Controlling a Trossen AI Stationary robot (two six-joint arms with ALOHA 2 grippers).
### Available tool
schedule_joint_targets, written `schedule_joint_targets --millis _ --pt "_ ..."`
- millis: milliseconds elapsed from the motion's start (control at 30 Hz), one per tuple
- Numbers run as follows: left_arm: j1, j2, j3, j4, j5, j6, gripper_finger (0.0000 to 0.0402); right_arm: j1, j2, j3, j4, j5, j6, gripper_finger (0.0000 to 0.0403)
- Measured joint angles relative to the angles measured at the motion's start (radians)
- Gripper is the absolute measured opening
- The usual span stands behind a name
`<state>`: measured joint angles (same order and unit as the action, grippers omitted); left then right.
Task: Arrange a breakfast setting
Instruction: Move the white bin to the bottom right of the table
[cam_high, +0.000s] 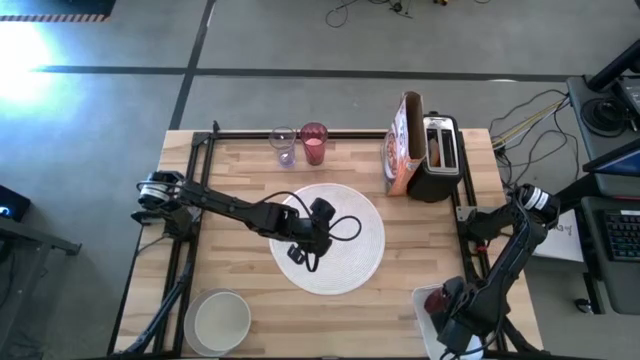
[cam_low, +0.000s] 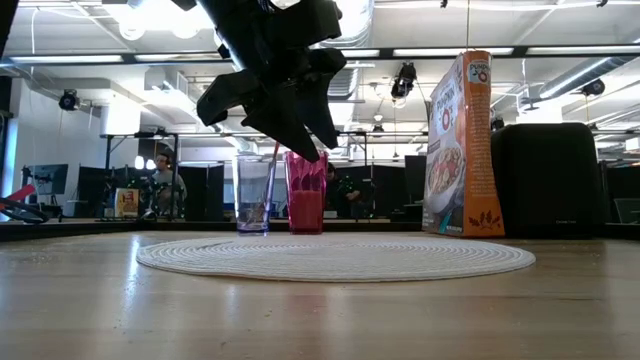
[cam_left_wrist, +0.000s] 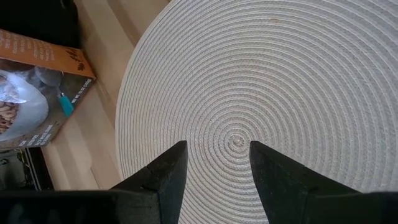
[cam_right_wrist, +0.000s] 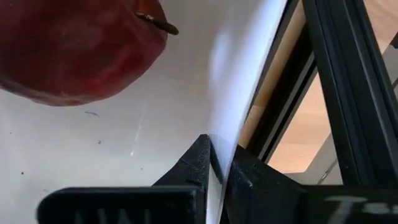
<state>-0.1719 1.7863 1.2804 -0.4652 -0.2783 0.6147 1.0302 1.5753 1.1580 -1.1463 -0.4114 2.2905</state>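
The table (cam_high: 240, 170) is carrying the round white placemat (cam_high: 352, 255) near its centre, seen from above, and nothing of the setting is lying on the mat yet. The toaster (cam_high: 440, 155) and the cereal box (cam_high: 403, 145) are standing at about one o'clock from the mat, the white bowl (cam_high: 220, 318) is sitting at about eight o'clock near the front-left corner, and the white tub (cam_high: 428, 310) is lying at about four o'clock by the front-right edge. The pink tumbler (cam_high: 314, 143) and a clear glass (cam_high: 283, 146) are standing side by side at about twelve o'clock, just off the mat's far rim. The left gripper (cam_left_wrist: 217, 155) is hovering above the mat's centre, fingers parted and holding nothing. The right gripper (cam_right_wrist: 219, 163) is pinching the thin wall of the tub, fingers all but closed on it, one inside and one outside. The red fruit (cam_right_wrist: 81, 46) is lying inside that tub, close beyond the fingertips on the inner side, untouched. Judgement: the right arm is plainly nearer the fruit and the mat is lying at about ten o'clock from the tub; the bowl is falling to the left arm.
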Motion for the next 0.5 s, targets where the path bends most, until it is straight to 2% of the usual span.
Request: schedule_joint_targets --millis 300,500 --pt "0.000 0.000 0.000 0.000 0.000 -0.008 0.0158 0.000 0.000 0.000 -0.019 0.001 0.005 0.0091" --pt "0.000 0.000 0.000 0.000 0.000 -0.014 0.0158 0.000 -0.004 0.000 -0.057 -0.085 0.021 0.0100"
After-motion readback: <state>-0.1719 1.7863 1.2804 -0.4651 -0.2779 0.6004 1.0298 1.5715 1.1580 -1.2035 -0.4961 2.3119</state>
